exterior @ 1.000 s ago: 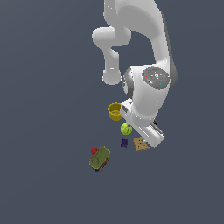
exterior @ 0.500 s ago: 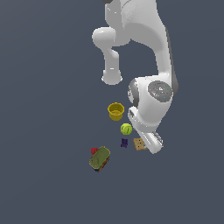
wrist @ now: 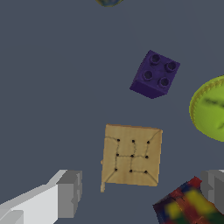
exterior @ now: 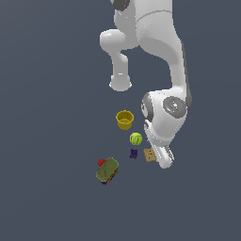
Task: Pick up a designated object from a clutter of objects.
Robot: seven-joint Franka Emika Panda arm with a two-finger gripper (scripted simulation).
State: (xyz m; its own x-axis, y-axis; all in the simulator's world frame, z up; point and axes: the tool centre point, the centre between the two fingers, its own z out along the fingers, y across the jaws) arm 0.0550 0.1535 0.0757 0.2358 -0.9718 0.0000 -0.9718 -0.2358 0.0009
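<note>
Above the dark floor, the white arm (exterior: 160,56) bends down over the clutter, its wrist covering part of the group in the exterior view. Beneath it the gripper (wrist: 142,192) stands open and empty, one grey finger (wrist: 69,193) on one side of the tan square (wrist: 132,155) and the other finger (wrist: 215,186) well apart on the far side; nothing is between the pads yet but the target's near edge and the speckled packet.

Largest of the neighbours is the olive-green tin (exterior: 108,170), lying with a red-edged packet well away toward the exterior view's left, so it poses little risk. The yellow cup (exterior: 124,119) is likewise clear.

The yellow-green ball (wrist: 210,109) is nearer: in the wrist view it sits close beside the square, near one finger's path. A straight descent may nudge it and it would probably roll.

A dark multicoloured speckled packet (wrist: 186,205) lies just beside the square's corner, right inside the jaw span. Closing could trap it together with the square, or push the square askew.

The purple studded brick (wrist: 155,74) sits near but apart.

The square itself is flat and thin; the fingers may slide over it if they stop too high.
</note>
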